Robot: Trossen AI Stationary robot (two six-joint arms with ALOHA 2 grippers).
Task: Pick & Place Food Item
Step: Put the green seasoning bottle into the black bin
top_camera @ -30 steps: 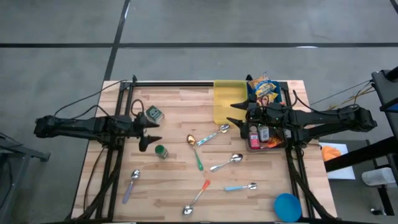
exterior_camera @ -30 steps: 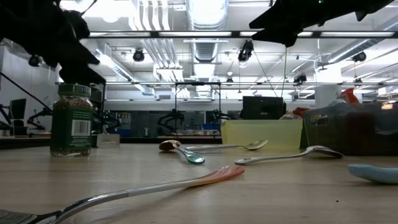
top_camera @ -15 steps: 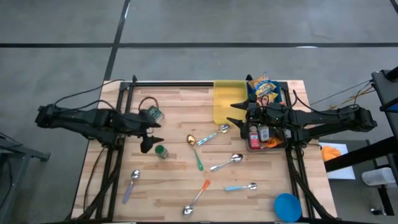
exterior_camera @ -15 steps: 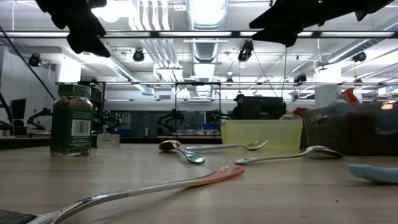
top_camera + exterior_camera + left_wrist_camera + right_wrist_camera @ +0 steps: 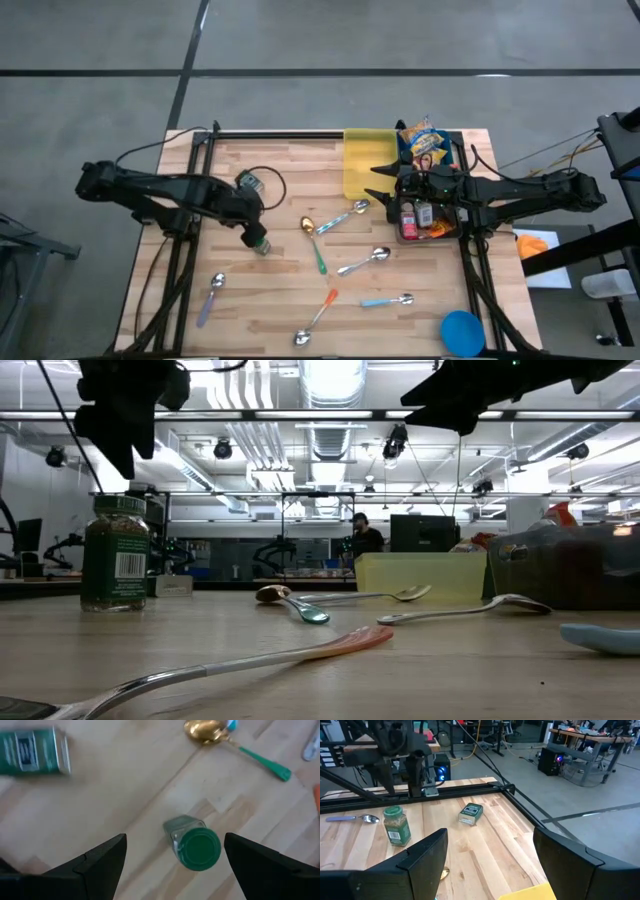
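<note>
A glass spice jar with a green lid stands upright on its base on the wooden table; it also shows in the low view and the right wrist view. My left gripper hangs open above the jar, pointing steeply down, one finger to either side of it and well clear. A small green tin lies on the table just beyond. My right gripper waits open and level at the table's right, high above it.
Several spoons lie scattered over the middle and near part of the table. A yellow tray sits at the far edge, with a dark bin of bottles and snack bags to its right. A blue bowl is at the near right corner.
My left gripper has turned almost on the spot, tipping from nearly level to steeply down and rolling, so that it now hangs over the jar. Its fingers have stayed open. The jar and tin have not moved.
</note>
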